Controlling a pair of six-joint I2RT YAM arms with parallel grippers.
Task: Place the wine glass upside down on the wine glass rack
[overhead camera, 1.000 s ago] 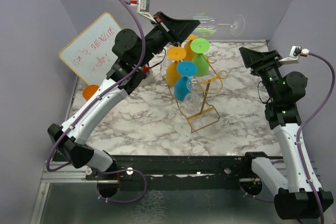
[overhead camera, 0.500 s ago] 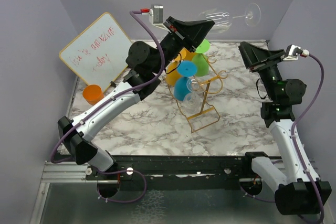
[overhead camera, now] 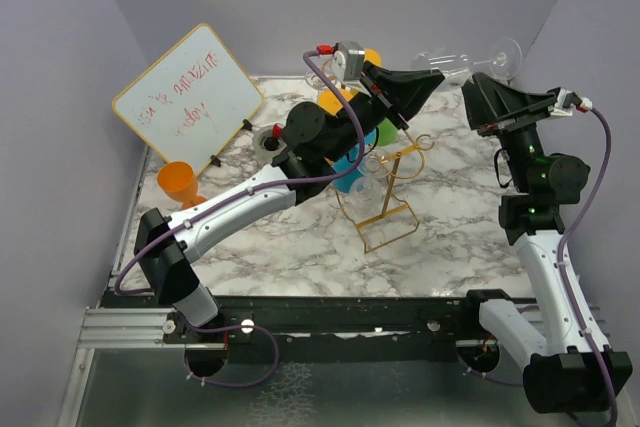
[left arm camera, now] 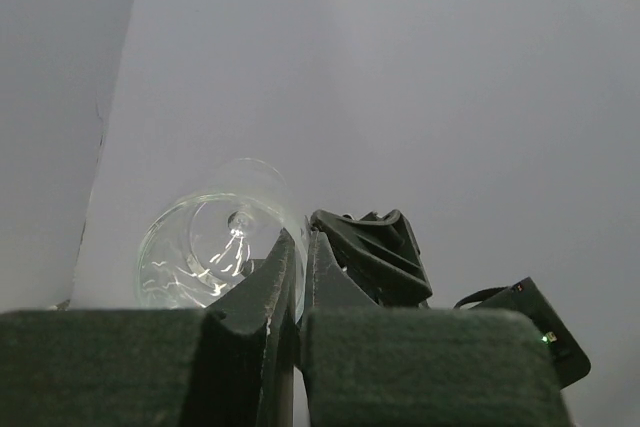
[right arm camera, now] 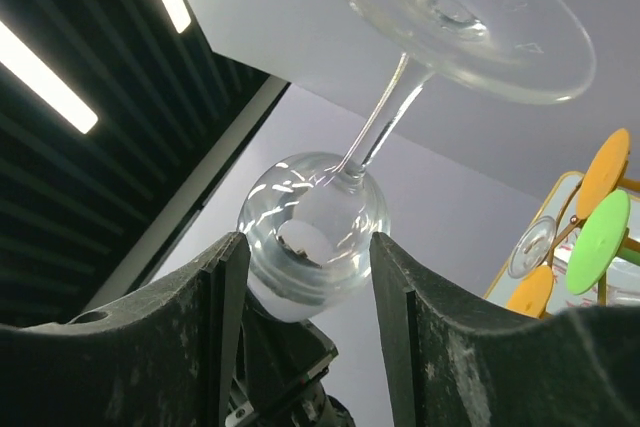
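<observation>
Marble table (overhead camera: 300,237) with the gold wire rack (overhead camera: 398,155) near its middle, coloured goblets (overhead camera: 352,162) already hanging on it bowl down. The clear glass (overhead camera: 450,64) was not on the rack. It lay roughly level in the air above and beyond the rack, foot (overhead camera: 508,52) toward the right arm.

The left gripper (overhead camera: 425,82) was pinched on the bowl's rim, jaws almost together on the thin wall. The right gripper (overhead camera: 478,97) was spread wide just under the stem. In the right wrist view its fingers (right arm camera: 225,277) flanked the bowl (right arm camera: 315,237), and contact could not be told.

Judged from these views, the glass was light, rigid and slick, and brittle, with the rim its weakest part. The bowl's base, where it meets the stem, looked the sounder hold, taken gently, since it would leave the foot free to slide into a scroll hook.
</observation>
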